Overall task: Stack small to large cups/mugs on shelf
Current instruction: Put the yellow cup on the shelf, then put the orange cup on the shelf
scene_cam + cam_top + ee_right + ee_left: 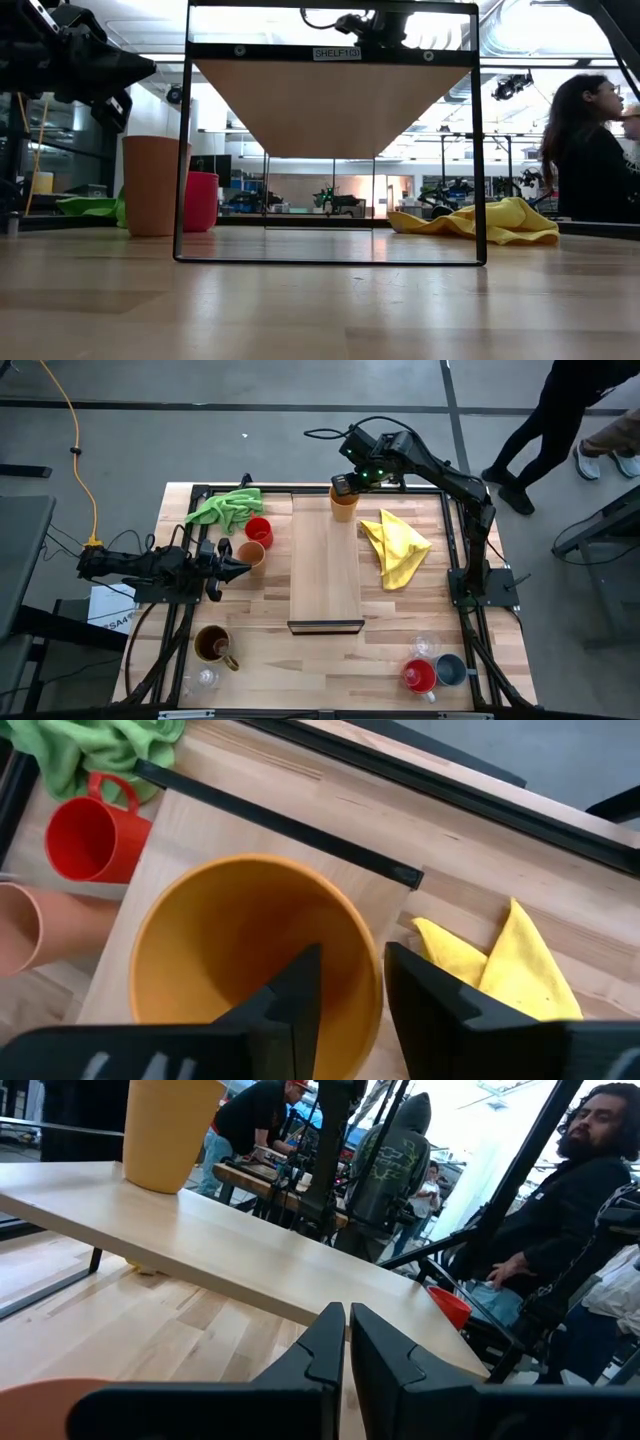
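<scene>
Right gripper (pixel 345 985) fingers loosely straddle the orange plastic tumbler's (pixel 343 506) rim, the tumbler standing on the light-wood shelf (pixel 325 575); left gripper (pixel 243 568) fingers closed, empty, waiting.

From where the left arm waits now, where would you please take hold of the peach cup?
Grip the rim of the peach cup from above, one finger inside and one outside. It stands upright with its mouth open upward, so the thin wall is free to pinch. The red mug sits close on one side, so a pinch around the body looks cramped. The left gripper sits nearly shut right beside it.
</scene>
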`<control>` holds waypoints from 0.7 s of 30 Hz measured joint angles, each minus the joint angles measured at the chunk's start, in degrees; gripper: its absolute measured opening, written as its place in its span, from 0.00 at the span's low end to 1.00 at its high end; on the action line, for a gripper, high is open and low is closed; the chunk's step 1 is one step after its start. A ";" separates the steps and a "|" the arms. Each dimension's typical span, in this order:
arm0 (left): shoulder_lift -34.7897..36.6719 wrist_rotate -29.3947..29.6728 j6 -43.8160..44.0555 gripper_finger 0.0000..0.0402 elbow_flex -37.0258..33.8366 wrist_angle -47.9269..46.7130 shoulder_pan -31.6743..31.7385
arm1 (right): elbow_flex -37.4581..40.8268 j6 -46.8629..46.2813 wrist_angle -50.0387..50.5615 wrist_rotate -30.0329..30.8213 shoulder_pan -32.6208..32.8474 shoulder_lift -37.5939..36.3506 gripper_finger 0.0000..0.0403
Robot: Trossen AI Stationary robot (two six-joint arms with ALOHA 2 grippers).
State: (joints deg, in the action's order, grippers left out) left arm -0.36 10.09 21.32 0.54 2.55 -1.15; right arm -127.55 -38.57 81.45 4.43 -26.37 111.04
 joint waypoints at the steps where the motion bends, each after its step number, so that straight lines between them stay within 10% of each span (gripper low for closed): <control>1: 0.00 0.00 -0.02 0.02 0.00 0.00 0.00 | 0.00 0.02 0.00 0.00 0.00 0.00 0.26; 21: 0.00 0.00 -0.02 0.02 0.00 0.00 0.00 | 0.00 6.17 0.89 -1.23 -0.42 -4.62 0.26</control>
State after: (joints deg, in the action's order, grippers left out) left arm -0.36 10.09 21.30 0.54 2.55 -1.15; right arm -127.55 -32.39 82.34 3.19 -26.79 106.42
